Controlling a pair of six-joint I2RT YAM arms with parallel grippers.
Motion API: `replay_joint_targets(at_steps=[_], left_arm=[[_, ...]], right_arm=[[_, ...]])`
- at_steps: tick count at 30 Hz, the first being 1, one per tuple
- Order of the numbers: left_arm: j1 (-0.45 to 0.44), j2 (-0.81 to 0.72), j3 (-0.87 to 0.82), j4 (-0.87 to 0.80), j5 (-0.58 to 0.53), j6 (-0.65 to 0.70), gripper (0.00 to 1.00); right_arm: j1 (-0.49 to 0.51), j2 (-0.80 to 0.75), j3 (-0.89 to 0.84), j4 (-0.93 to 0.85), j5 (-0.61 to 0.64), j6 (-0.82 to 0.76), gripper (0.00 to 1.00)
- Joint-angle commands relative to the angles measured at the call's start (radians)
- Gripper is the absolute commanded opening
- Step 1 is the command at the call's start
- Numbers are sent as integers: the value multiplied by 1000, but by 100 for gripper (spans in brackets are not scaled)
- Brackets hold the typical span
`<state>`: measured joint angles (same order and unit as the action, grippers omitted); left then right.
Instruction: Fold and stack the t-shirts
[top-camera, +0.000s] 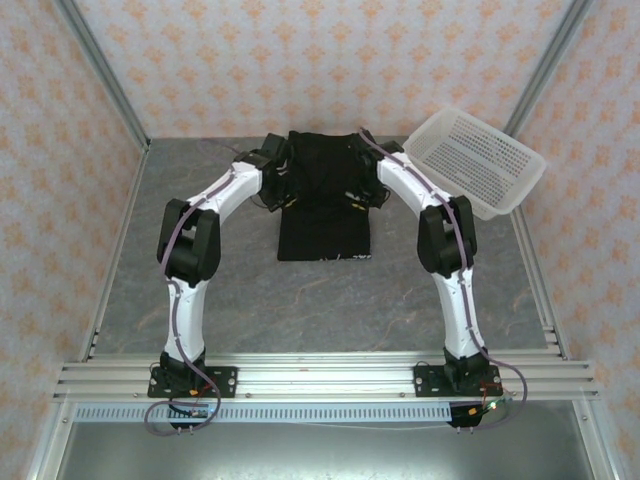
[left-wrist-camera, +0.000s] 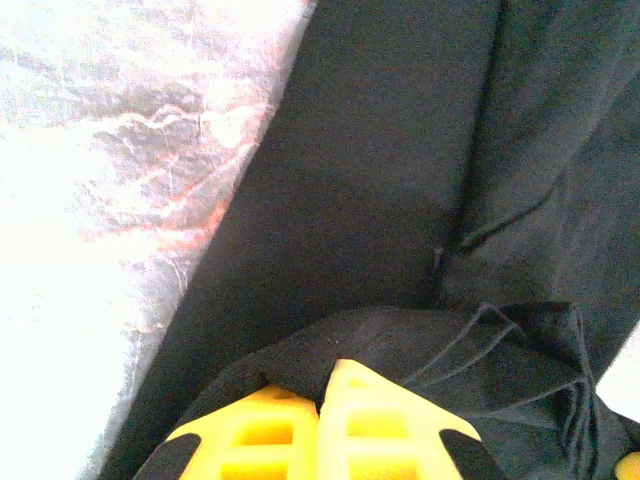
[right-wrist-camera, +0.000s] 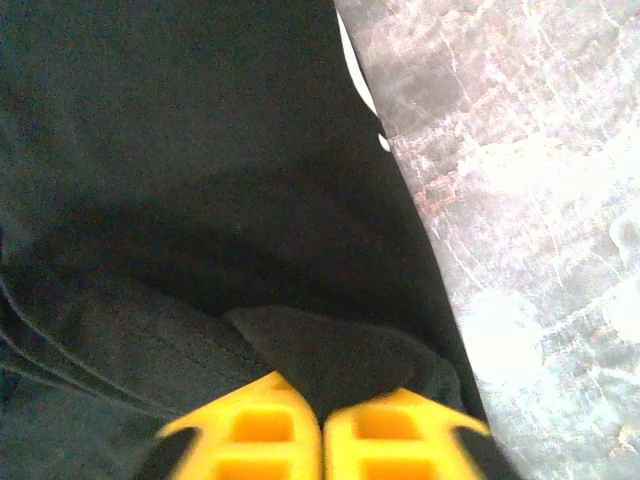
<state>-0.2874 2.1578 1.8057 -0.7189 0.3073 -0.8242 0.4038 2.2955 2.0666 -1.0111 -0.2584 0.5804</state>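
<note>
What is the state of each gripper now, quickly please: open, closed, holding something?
Left gripper: closed, pinching the black t-shirt.
Right gripper: closed, pinching the black t-shirt.

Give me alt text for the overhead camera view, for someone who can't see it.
A black t-shirt lies on a grey marbled table, with the left gripper and right gripper of two white robot arms at its two sides. A white plastic basket sits at the far right.
</note>
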Motion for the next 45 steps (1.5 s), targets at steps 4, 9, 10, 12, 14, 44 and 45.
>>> replay_joint_targets(at_steps=[4,9,10,12,14,44,45], left_arm=[[45,-63,38,-69,-49,32,55],[54,-286,-182,8,-71,1,64],[52,-337,-257,36,-48,-20,64],[48,-418,-423,96,11,-77,64],[41,-489,-593,168,82,-152,63],[-42,-307,-718,458,132,-331,28],[-42,-303,-710,453,125,-327,24]], right_arm=[[-12,-16,66,-27,24,-49,56],[-15,-156,-56,-2,42,-49,63],[-16,-198,-120,17,35,-39,63],[-15,-288,-280,81,4,-2,63],[-9,-399,-466,168,-38,45,64],[32,-422,-883,531,-181,244,28],[32,-417,-872,523,-177,239,24]])
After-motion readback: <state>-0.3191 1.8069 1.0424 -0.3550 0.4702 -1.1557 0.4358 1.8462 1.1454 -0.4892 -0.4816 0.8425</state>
